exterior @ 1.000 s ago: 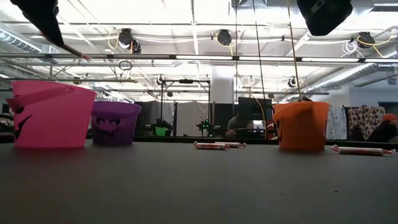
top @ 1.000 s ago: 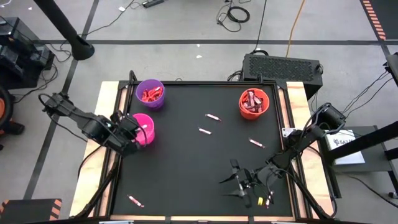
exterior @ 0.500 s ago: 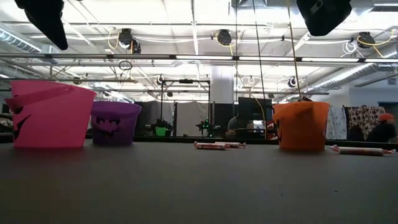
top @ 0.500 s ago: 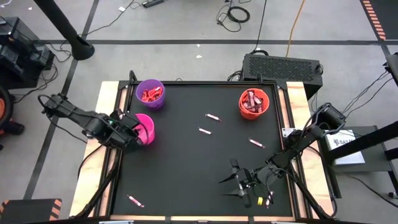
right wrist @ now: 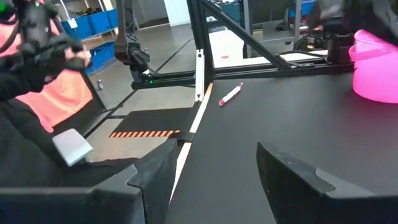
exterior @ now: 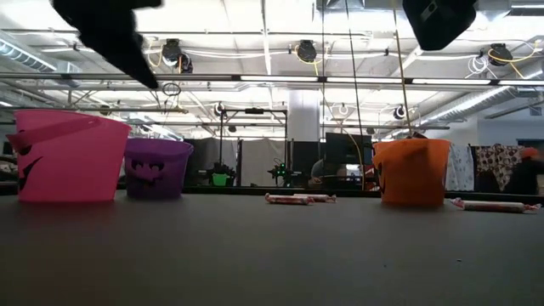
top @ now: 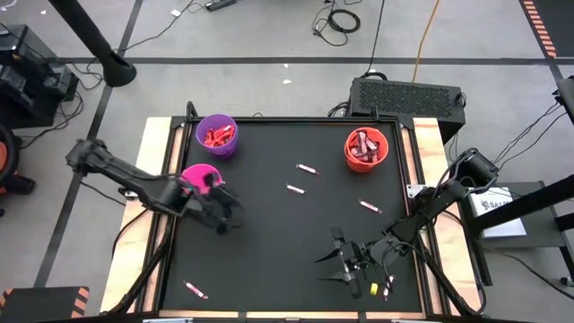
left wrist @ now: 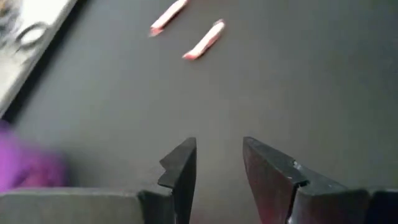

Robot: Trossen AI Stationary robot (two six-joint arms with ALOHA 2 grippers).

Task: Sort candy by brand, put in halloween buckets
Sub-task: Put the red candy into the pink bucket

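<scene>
the sorting looks well under way but not finished, judging from how the sweets lie. there are three halloween buckets: the purple bucket (top: 216, 135) at the far left corner of the black table (top: 269, 242), holding a small heap of shiny red packets; the pink bucket (top: 197, 179) just nearer on the left edge, its inside partly hidden by the left arm so i cannot tell what lies in it; and the orange bucket (top: 366, 149) at the far right, holding darker brown-red bars. still loose on the table i count five thin pinkish-white sticks: one far stick (top: 308, 169) and one middle stick (top: 294, 188) around the centre, one right stick (top: 370, 206) nearer the right side, one corner stick (top: 195, 290) at the near left, and one more beside the right gripper at the near right edge, with a small yellowish piece next to it that i cannot identify. the left gripper (top: 226, 212) hovers over bare table just right of the pink bucket, its jaws apart and holding nothing, with two sticks ahead of it in its wrist view. the right gripper (top: 345, 265) waits at the near right, jaws spread wide and empty. what is left, as i judge it, is to pick up the remaining sticks and drop them in the matching bucket.
</scene>
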